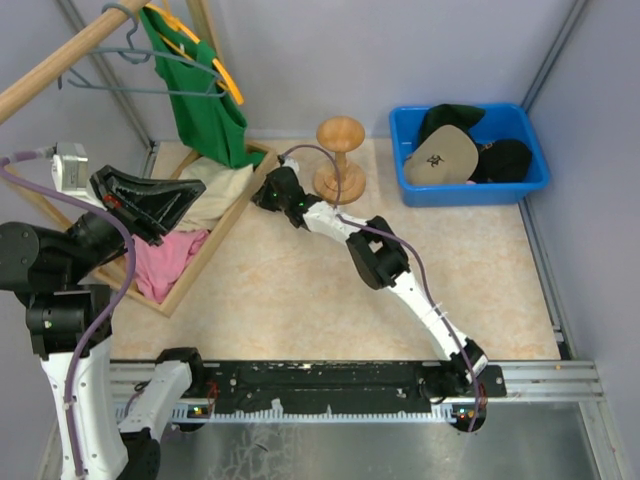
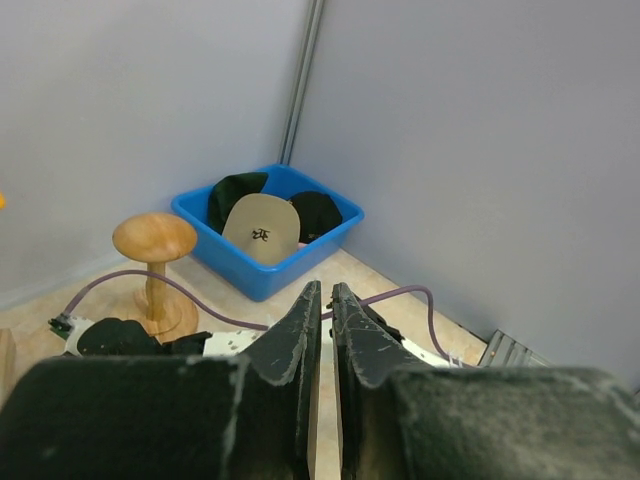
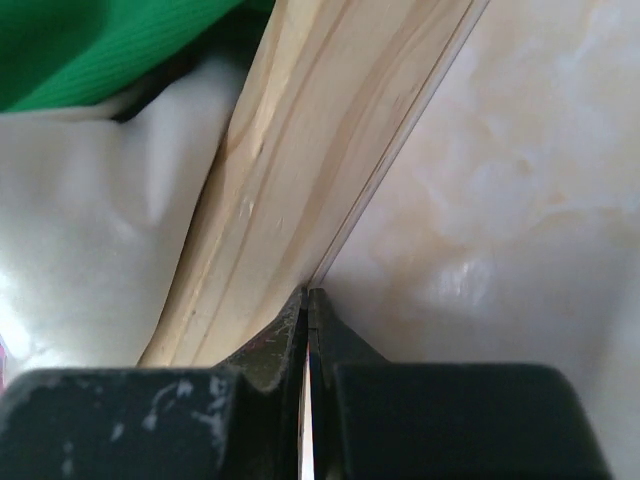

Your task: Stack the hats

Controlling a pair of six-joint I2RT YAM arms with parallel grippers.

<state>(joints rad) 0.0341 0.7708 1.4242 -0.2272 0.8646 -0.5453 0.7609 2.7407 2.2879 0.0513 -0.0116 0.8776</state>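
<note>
- Left gripper [image 2: 326,295] is hovering high over the wooden tray [image 1: 215,245], jaws standing slightly apart and gripping nothing.
- Right gripper [image 3: 309,295] is resting fully closed and empty, its tips touching the tray's outer rim where it is meeting the table [image 1: 300,290].
- Blue bin [image 1: 470,193] is sitting at the far right corner, holding the hats.
- Tan cap [image 1: 440,157] is lying on top, overlapping the dark green cap [image 1: 450,115] behind it and touching the black cap [image 1: 503,158] beside it.
- Wooden stand [image 1: 340,135] is standing upright between tray and bin.
</note>
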